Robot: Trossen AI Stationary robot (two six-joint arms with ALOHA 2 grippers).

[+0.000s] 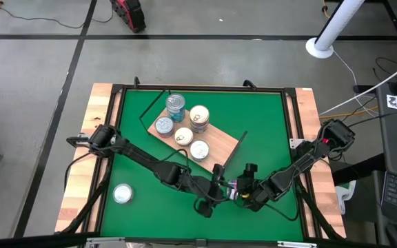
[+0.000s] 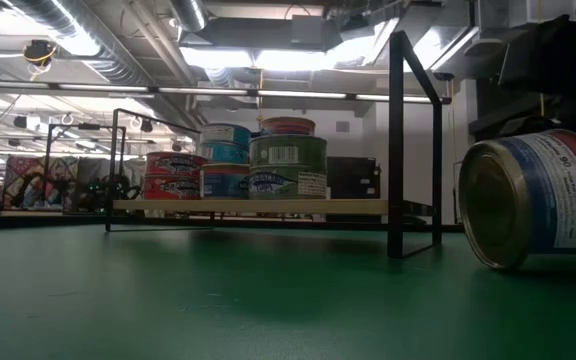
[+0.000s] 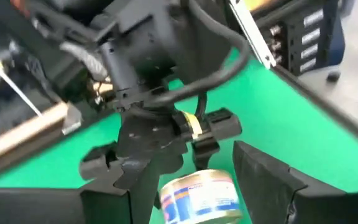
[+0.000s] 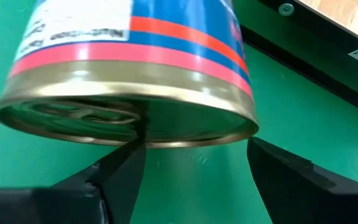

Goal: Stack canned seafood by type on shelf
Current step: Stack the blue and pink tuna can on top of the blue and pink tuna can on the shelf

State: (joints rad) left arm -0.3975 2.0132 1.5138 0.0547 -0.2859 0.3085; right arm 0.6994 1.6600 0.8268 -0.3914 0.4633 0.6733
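A tin with a blue and pink-red label [image 1: 233, 186] lies on its side on the green mat near the table's near edge; its gold lid [image 4: 123, 115] faces my right gripper. My left gripper [image 3: 182, 180] is open, with its fingers well above this tin [image 3: 201, 196]. My right gripper [image 4: 194, 146] faces it from the right, open, with its fingertips just in front of the lid. The shelf [image 1: 220, 143] carries several tins [image 2: 268, 160], some stacked two high. A silver-lidded tin [image 1: 122, 194] stands on its base on the mat at near left. My right gripper has one fingertip [image 4: 135, 152] right at the rim of the lid [image 4: 143, 138] of the tin lying on the mat; I cannot tell whether it touches. My left gripper shows a gap between its fingertips and the tin.
The shelf board rests on a black wire frame whose uprights [image 2: 396, 140] rise at its ends. Pale wooden rails [image 1: 95, 117] and a black border run along the mat's sides. Bare green mat [image 1: 274, 117] lies right of the shelf.
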